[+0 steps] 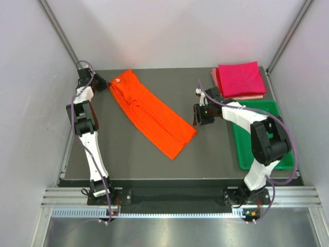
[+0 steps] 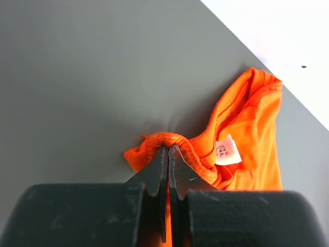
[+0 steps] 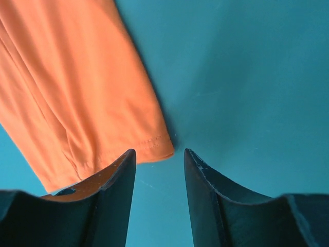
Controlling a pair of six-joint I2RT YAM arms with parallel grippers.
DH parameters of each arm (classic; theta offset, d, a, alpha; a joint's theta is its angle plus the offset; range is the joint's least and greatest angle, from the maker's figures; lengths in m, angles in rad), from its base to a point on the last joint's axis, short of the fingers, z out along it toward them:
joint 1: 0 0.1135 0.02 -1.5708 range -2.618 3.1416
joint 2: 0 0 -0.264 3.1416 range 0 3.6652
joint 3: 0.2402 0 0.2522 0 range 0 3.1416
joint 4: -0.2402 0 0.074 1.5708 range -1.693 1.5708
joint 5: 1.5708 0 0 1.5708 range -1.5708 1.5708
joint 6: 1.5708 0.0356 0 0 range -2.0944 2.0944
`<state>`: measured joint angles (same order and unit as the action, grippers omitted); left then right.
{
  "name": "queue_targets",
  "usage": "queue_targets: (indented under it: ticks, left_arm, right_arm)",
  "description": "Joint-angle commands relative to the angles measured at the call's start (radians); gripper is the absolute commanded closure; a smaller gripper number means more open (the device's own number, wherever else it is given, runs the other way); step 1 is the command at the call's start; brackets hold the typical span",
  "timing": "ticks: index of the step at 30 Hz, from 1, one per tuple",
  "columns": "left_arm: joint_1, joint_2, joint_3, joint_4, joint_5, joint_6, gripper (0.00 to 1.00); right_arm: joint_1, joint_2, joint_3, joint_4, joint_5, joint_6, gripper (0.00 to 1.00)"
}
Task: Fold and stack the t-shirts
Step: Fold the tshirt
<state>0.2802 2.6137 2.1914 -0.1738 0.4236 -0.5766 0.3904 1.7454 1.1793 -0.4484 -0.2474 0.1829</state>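
- Closest to the lens, the left claw [image 2: 168,148] is pressed together on the rolled collar edge [image 2: 180,141] of the orange shirt [image 2: 249,118], with a white label [image 2: 227,150] just beside the pinch.
- Right claw [image 3: 159,152] stands apart, with its fingers on either side of the hem corner of the shirt. It holds nothing.
- From above, the orange shirt lies as a long narrow strip slanting across the table [image 1: 133,159]. The collar is at the far left corner and the hem is near the middle.
- Likely step: catch the hem end so the strip can be folded end to end.
- To do it well:
  - lower the open claw until the hem corner sits between its fingers
  - go low enough to take every layer, since the strip looks doubled
  - keep the collar pinch firm, so the cloth stays taut and the side edges stay lined up while one end is carried over the other
- Risk: catching only the top layer would let the strip fall open.
- Count:
  - four shirts in all: one orange, one magenta [image 1: 239,78], one red and one pale pink [image 1: 214,77]
  - the magenta shirt lies folded on top of the red and pale pink ones at the far right corner
  - one green tray [image 1: 239,148], near the stack
  - two arms
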Motion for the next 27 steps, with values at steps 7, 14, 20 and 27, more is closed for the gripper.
queue_targets:
  ticks: [7, 14, 20, 27]
  left_arm:
    - [0.001, 0.029, 0.030, 0.060, -0.006, 0.012, 1.00]
    - [0.002, 0.020, 0.034, 0.057, -0.017, 0.023, 1.00]
    - [0.001, 0.019, 0.042, 0.050, -0.006, 0.030, 1.00]
    - [-0.024, -0.030, -0.011, 0.002, 0.035, 0.128, 1.00]
  right_arm:
    - [-0.013, 0.094, 0.049, -0.027, -0.125, -0.083, 0.58]
    - [-0.013, 0.114, 0.025, -0.010, -0.107, -0.080, 0.68]
    - [-0.013, 0.048, -0.073, 0.056, -0.110, -0.028, 0.97]
    - [0.008, -0.118, -0.322, 0.187, -0.081, 0.107, 1.00]
